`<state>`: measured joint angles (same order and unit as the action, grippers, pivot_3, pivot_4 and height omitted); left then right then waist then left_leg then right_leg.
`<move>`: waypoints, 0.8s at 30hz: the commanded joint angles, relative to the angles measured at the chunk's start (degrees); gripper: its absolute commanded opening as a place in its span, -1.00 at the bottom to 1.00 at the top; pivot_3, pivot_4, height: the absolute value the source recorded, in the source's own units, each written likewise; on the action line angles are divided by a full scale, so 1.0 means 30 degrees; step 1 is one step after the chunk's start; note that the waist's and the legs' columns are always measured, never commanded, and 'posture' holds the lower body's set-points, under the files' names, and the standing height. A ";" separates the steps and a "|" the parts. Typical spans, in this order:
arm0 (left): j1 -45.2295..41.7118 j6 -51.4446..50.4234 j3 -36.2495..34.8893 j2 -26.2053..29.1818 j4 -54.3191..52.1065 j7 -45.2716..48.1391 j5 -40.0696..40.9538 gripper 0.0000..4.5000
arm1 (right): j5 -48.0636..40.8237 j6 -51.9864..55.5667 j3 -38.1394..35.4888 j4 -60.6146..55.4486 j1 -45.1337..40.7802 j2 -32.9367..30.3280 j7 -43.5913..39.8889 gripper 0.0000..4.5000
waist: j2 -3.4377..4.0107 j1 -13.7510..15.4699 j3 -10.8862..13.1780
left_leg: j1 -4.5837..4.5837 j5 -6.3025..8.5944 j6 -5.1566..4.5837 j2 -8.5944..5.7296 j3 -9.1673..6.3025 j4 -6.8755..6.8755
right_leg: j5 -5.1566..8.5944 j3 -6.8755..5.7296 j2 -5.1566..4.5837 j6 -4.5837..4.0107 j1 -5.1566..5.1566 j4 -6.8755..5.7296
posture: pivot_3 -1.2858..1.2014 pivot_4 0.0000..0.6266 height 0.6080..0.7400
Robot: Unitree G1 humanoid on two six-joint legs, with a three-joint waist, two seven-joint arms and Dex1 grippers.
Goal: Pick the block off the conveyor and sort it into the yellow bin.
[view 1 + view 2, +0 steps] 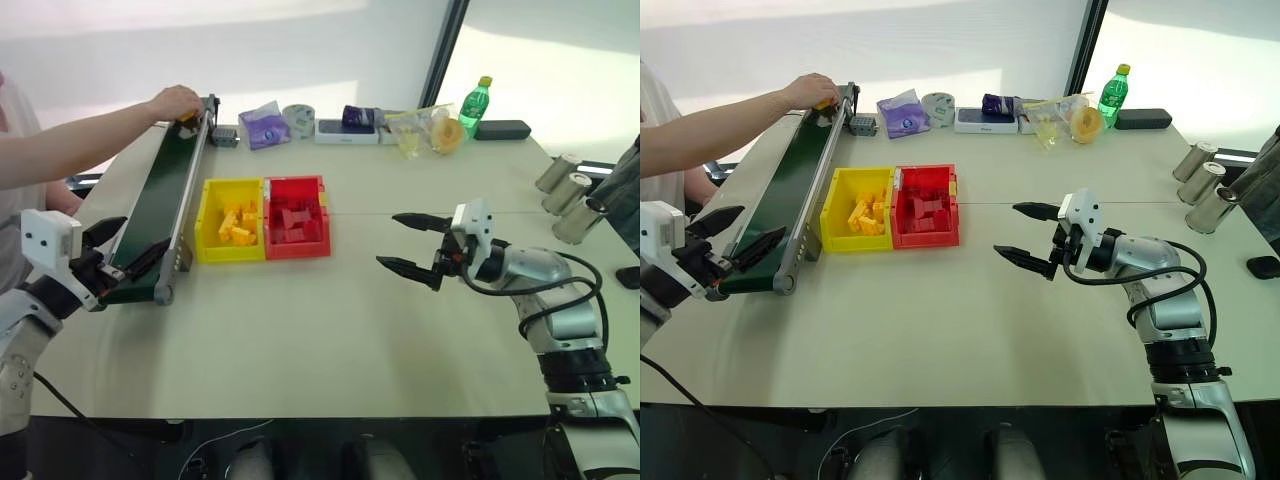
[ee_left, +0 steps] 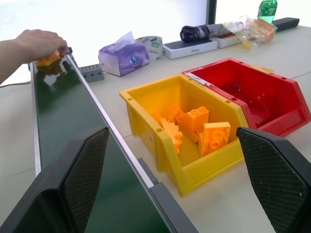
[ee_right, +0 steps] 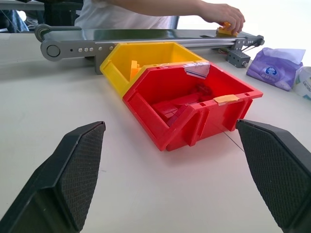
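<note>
The yellow block [image 2: 48, 59] lies at the far end of the conveyor [image 1: 165, 180], under a person's hand [image 1: 175, 102] that rests on it. To the right of the belt stands the yellow bin [image 1: 232, 183], holding several yellow bricks. My left gripper [image 1: 146, 232] hangs open at the belt's near end, one finger over the belt, with nothing between its fingers. My right gripper [image 1: 386, 239] is open and empty above the table, right of the red bin [image 1: 297, 181] and pointing toward it.
The red bin touches the yellow bin's right side and holds red bricks. Along the far edge lie a purple tissue pack [image 1: 265, 125], a tape roll [image 1: 298, 118], a white box [image 1: 345, 131], a green bottle [image 1: 474, 105]. Metal cans [image 1: 565, 190] stand at the right.
</note>
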<state>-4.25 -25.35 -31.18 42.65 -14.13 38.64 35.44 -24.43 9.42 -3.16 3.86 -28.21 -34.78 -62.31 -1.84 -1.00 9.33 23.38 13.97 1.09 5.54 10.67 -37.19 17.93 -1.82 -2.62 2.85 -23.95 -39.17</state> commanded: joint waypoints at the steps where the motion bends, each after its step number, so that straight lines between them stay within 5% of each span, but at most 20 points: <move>1: -0.0314 0.0770 -0.0581 -0.0004 -0.0241 -0.0157 -0.0071 0.97 | -0.0166 -0.0120 -0.0303 -0.0604 -0.0397 -0.0054 0.0108 1.00 | 0.0000 0.0001 0.0000 | 0.0000 0.0000 0.0000 0.0000 0.0000 0.0000 | 0.0000 0.0000 0.0000 0.0000 0.0000 0.0000 | 0.03 -0.52 1.00; 17: 0.0723 0.1109 -0.0976 -0.0597 -0.0943 -0.0456 0.0244 0.97 | -0.0171 -0.0106 -0.0295 -0.0466 -0.0335 -0.0076 -0.0026 1.00 | 0.0000 0.0001 0.0000 | 0.0000 0.0000 0.0000 -0.0001 0.0001 0.0000 | 0.0000 0.0000 -0.0001 0.0000 0.0000 -0.0001 | 0.03 -0.52 1.00; 24: 0.1229 0.2478 -0.2286 -0.2507 -0.1915 -0.3126 -0.0664 0.97 | -0.0157 -0.0091 -0.0249 -0.0518 -0.0264 -0.0108 -0.0107 1.00 | 0.0000 -0.0007 0.0000 | 0.0000 0.0000 -0.0001 0.0002 0.0000 0.0000 | 0.0000 0.0004 0.0000 0.0000 0.0001 0.0000 | 0.03 -0.52 1.00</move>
<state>-0.66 -20.51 -34.98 35.50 -17.49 32.23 34.93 -24.42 9.71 -3.13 3.73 -28.20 -34.79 -62.40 -1.84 -1.02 9.33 23.38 13.97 1.09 5.54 10.66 -37.19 17.93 -1.80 -2.62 2.85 -23.95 -39.17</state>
